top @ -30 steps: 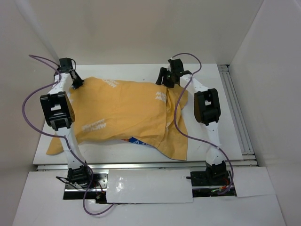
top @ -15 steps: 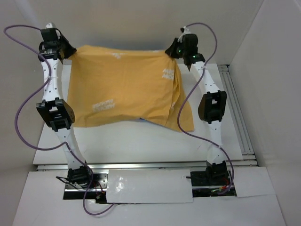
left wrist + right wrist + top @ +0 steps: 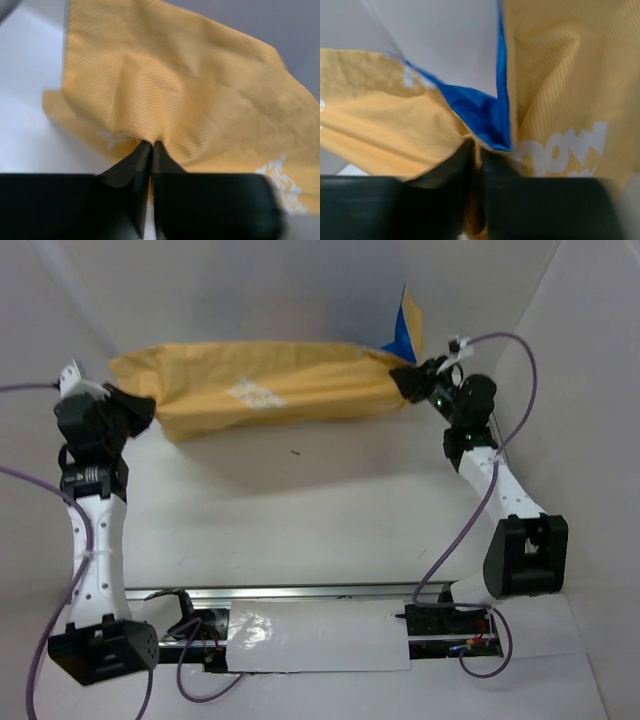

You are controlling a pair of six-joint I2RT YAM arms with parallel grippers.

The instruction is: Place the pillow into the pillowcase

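Note:
The pillowcase (image 3: 270,385) is mustard-orange with white lettering and hangs stretched between both grippers high above the table, a blue flap showing at its right end. My left gripper (image 3: 140,405) is shut on its left corner; the wrist view shows the jaws pinching orange cloth (image 3: 165,100). My right gripper (image 3: 408,380) is shut on the right corner, with orange and blue cloth (image 3: 480,112) bunched at its jaws. The pillow itself does not show; the case looks bulky, but I cannot tell what is inside.
The white table (image 3: 300,510) lies below, with a small dark speck (image 3: 294,451) on it. White walls close in at the back and both sides. A metal rail (image 3: 300,590) runs along the near edge by the arm bases.
Both arms have risen and swung toward the back, lifting the pillowcase off the table. It went from lying flat to hanging stretched between the grippers.

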